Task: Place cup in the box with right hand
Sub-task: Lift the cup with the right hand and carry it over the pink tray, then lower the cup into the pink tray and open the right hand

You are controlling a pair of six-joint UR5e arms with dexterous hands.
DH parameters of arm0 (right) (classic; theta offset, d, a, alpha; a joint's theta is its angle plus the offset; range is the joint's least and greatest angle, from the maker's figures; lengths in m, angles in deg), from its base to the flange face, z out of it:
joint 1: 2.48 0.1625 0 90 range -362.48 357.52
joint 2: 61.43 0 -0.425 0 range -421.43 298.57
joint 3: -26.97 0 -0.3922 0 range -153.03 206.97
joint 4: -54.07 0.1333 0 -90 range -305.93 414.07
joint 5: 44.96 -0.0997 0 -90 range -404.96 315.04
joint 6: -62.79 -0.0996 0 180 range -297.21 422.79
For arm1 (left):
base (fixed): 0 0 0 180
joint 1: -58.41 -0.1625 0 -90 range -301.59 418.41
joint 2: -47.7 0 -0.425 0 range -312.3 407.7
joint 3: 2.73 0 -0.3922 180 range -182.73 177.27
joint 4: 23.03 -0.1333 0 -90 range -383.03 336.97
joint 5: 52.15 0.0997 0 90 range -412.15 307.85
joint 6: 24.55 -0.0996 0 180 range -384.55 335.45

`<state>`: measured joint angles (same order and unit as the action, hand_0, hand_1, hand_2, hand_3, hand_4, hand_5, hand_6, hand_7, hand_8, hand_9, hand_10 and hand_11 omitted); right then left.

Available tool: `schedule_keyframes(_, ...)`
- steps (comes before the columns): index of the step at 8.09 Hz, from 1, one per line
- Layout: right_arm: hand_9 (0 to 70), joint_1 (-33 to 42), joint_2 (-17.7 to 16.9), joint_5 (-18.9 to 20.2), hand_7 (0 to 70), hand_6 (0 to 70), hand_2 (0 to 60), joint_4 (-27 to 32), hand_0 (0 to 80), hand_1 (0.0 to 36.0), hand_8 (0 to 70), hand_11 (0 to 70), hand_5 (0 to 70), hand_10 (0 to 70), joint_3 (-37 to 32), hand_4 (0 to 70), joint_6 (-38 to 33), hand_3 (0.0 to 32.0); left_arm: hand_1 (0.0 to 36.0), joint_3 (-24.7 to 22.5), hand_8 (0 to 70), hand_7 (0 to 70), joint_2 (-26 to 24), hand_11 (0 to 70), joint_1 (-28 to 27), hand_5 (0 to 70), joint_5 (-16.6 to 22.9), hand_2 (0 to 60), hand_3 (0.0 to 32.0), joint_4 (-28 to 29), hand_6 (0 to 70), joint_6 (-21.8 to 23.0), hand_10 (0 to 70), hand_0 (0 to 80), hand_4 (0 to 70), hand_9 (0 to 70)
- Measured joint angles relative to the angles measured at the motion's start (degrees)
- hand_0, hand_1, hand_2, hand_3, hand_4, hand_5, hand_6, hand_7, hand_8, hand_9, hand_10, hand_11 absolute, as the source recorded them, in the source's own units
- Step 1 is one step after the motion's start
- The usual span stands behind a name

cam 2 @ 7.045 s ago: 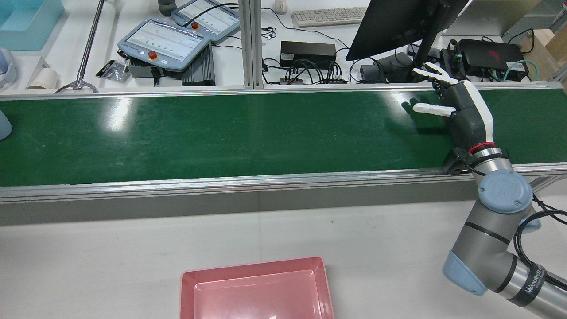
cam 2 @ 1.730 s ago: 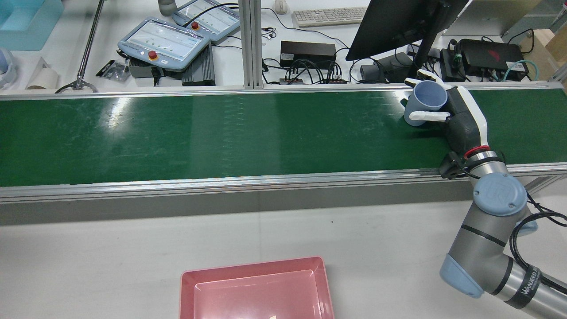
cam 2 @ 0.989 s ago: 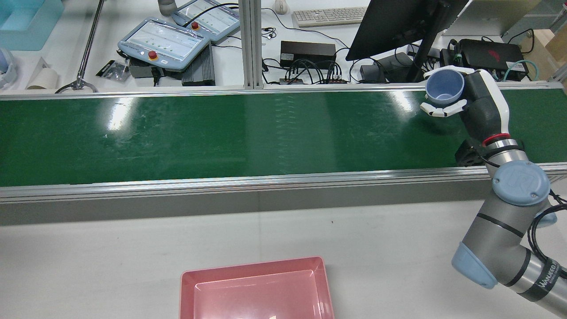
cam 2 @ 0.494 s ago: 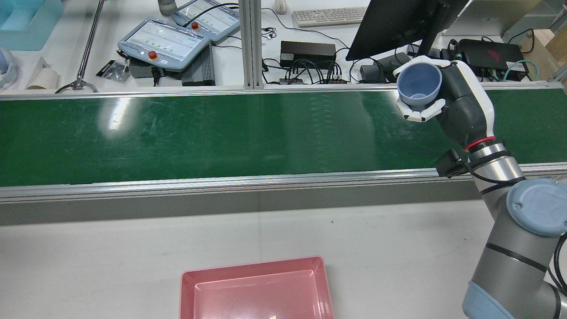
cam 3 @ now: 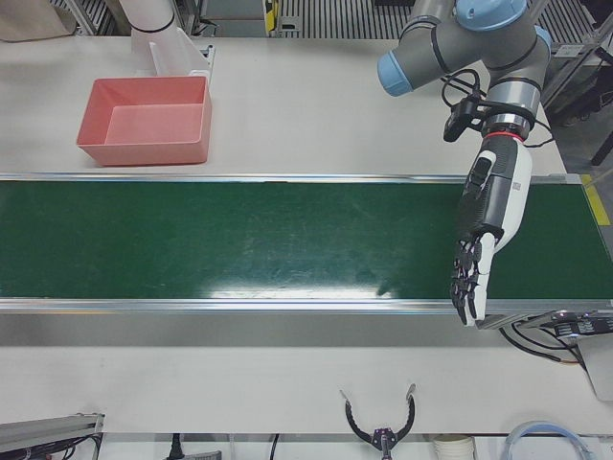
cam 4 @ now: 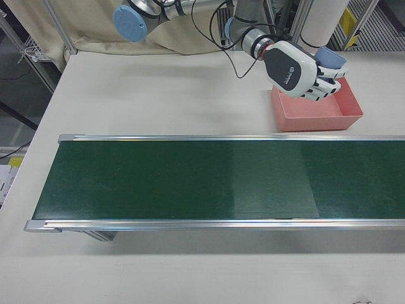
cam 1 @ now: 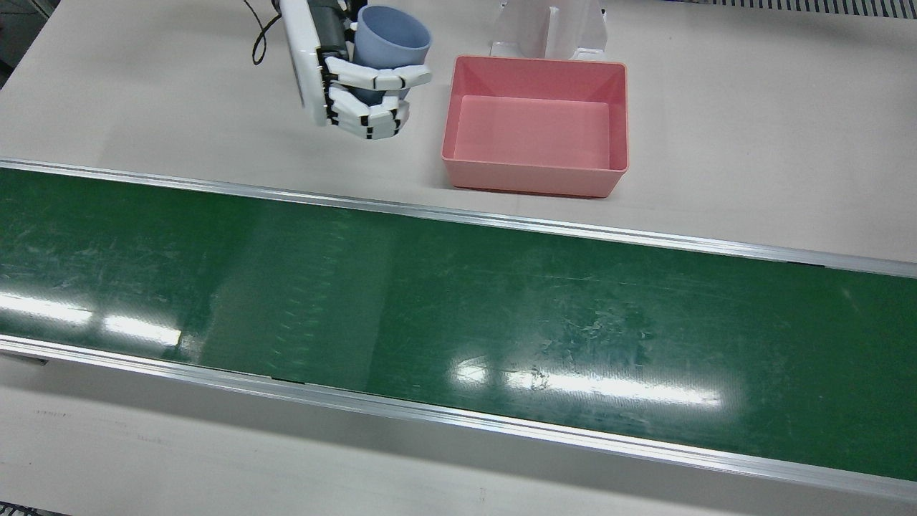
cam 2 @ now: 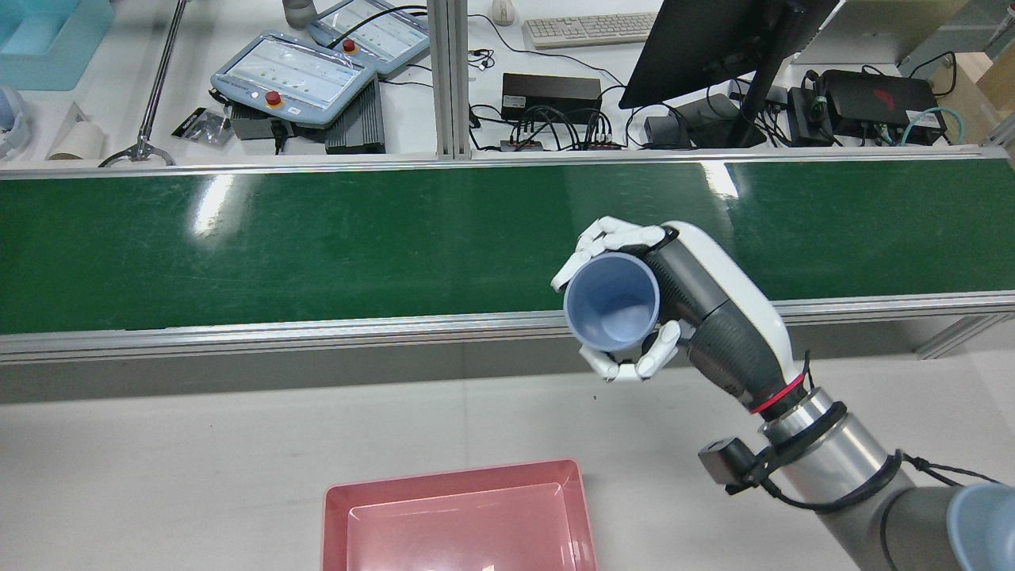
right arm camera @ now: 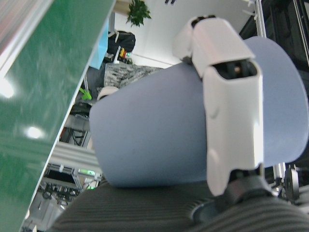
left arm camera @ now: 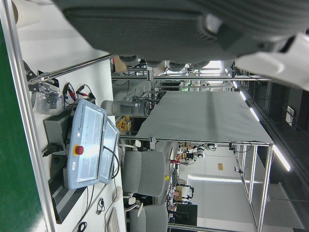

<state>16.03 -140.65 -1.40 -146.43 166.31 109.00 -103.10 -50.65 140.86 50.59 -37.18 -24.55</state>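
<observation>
My right hand (cam 2: pixel 682 309) is shut on a pale blue cup (cam 2: pixel 610 305) and holds it in the air, mouth up. In the front view the hand (cam 1: pixel 351 86) and cup (cam 1: pixel 390 43) hang over the white table, just left of the pink box (cam 1: pixel 530 179), which holds nothing. The right-front view shows the hand (cam 4: pixel 300 75) and cup (cam 4: pixel 330 58) beside the box (cam 4: pixel 316 119). The right hand view shows the cup (right arm camera: pixel 154 145) under one finger (right arm camera: pixel 231 111). The box also shows in the rear view (cam 2: pixel 460 484). My left hand (cam 3: pixel 479 249) is open over the belt's end.
A green conveyor belt (cam 1: pixel 458 308) with metal rails runs across the table between the box and the operators' side. A white pedestal (cam 1: pixel 548 29) stands behind the box. Pendants, a monitor and cables (cam 2: pixel 555 103) lie beyond the belt.
My right hand closed on the cup at the belt's far right, lifted it, and carried it left and back across the belt toward the box side.
</observation>
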Motion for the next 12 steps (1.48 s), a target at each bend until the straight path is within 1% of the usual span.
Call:
schedule_keyframes(1, 70.0, -5.6, 0.7, -0.2, 70.0, 34.6, 60.0, 0.3, 80.0, 36.0, 63.5, 70.0, 25.9, 63.5, 0.9, 50.6, 4.4, 0.0, 0.0, 0.0, 0.0, 0.0, 0.0, 0.0, 0.0, 0.0, 0.0, 0.0, 0.0, 0.0, 0.0, 0.0, 0.0, 0.0, 0.0, 0.0)
schedule_keyframes(2, 70.0, -10.0, 1.4, -0.3, 70.0, 33.9, 60.0, 1.0, 80.0, 36.0, 63.0, 70.0, 25.4, 63.1, 1.2, 48.1, 7.7, 0.0, 0.0, 0.0, 0.0, 0.0, 0.0, 0.0, 0.0, 0.0, 0.0, 0.0, 0.0, 0.0, 0.0, 0.0, 0.0, 0.0, 0.0, 0.0)
schedule_keyframes(3, 70.0, -13.2, 1.6, -0.6, 70.0, 33.0, 59.4, 1.6, 80.0, 36.0, 61.8, 70.0, 24.6, 60.9, 0.9, 54.7, 9.8, 0.0, 0.0, 0.0, 0.0, 0.0, 0.0, 0.0, 0.0, 0.0, 0.0, 0.0, 0.0, 0.0, 0.0, 0.0, 0.0, 0.0, 0.0, 0.0)
schedule_keyframes(4, 70.0, -15.7, 1.7, -0.9, 70.0, 28.9, 23.8, 2.4, 80.0, 33.8, 56.0, 70.0, 20.3, 51.7, -0.3, 60.4, 10.7, 0.0, 0.0, 0.0, 0.0, 0.0, 0.0, 0.0, 0.0, 0.0, 0.0, 0.0, 0.0, 0.0, 0.0, 0.0, 0.0, 0.0, 0.0, 0.0)
schedule_keyframes(5, 41.6, -17.6, 1.5, -1.1, 46.9, 13.4, 0.5, 4.3, 57.7, 9.7, 24.9, 27.9, 8.5, 18.3, -2.3, 34.4, 10.8, 0.0, 0.0, 0.0, 0.0, 0.0, 0.0, 0.0, 0.0, 0.0, 0.0, 0.0, 0.0, 0.0, 0.0, 0.0, 0.0, 0.0, 0.0, 0.0)
schedule_keyframes(6, 9.2, -18.9, 0.9, -1.2, 7.7, 3.0, 0.0, 7.4, 49.8, 5.7, 4.6, 8.6, 4.5, 5.0, -3.7, 6.3, 10.7, 0.6, 0.0, -0.1, 0.0, 0.0, 0.0, 0.0, 0.0, 0.0, 0.0, 0.0, 0.0, 0.0, 0.0, 0.0, 0.0, 0.0, 0.0, 0.0)
schedule_keyframes(7, 3.0, -19.6, 0.3, -1.9, 0.0, 0.6, 0.0, 10.2, 47.9, 2.8, 0.4, 1.5, 3.1, 0.2, -4.4, 3.9, 10.6, 2.4, 0.0, -0.1, 0.0, 0.0, 0.0, 0.0, 0.0, 0.0, 0.0, 0.0, 0.0, 0.0, 0.0, 0.0, 0.0, 0.0, 0.0, 0.0)
schedule_keyframes(8, 2.6, -19.8, 0.1, -2.8, 0.0, 0.2, 0.0, 11.8, 45.1, 1.6, 0.0, 0.0, 2.0, 0.0, -4.7, 5.2, 10.5, 2.4, 0.0, -0.1, 0.0, 0.0, 0.0, 0.0, 0.0, 0.0, 0.0, 0.0, 0.0, 0.0, 0.0, 0.0, 0.0, 0.0, 0.0, 0.0)
schedule_keyframes(9, 3.5, -19.9, -0.1, -3.4, 0.6, 0.3, 0.7, 12.6, 41.0, 1.0, 0.6, 0.0, 1.1, 0.0, -4.9, 7.8, 10.2, 1.8, 0.0, -0.1, 0.0, 0.0, 0.0, 0.0, 0.0, 0.0, 0.0, 0.0, 0.0, 0.0, 0.0, 0.0, 0.0, 0.0, 0.0, 0.0)
schedule_keyframes(10, 4.4, -19.9, -0.1, -3.7, 3.0, 0.6, 1.8, 12.8, 36.4, 0.8, 1.2, 0.0, 0.3, 0.0, -4.9, 12.6, 9.6, 0.6, 0.0, -0.1, 0.0, 0.0, 0.0, 0.0, 0.0, 0.0, 0.0, 0.0, 0.0, 0.0, 0.0, 0.0, 0.0, 0.0, 0.0, 0.0)
schedule_keyframes(11, 4.9, -19.9, -0.3, -3.8, 3.9, 0.7, 3.1, 12.9, 33.3, 1.1, 1.5, 0.0, 0.1, 0.0, -4.9, 14.0, 9.2, 0.0, 0.0, -0.1, 0.0, 0.0, 0.0, 0.0, 0.0, 0.0, 0.0, 0.0, 0.0, 0.0, 0.0, 0.0, 0.0, 0.0, 0.0, 0.0)
schedule_keyframes(12, 5.2, -20.0, -0.3, -3.9, 5.0, 1.0, 1.2, 13.1, 37.1, 0.4, 1.8, 0.0, 0.3, 0.0, -4.9, 16.2, 9.0, 0.0, 0.0, -0.1, 0.0, 0.0, 0.0, 0.0, 0.0, 0.0, 0.0, 0.0, 0.0, 0.0, 0.0, 0.0, 0.0, 0.0, 0.0, 0.0)
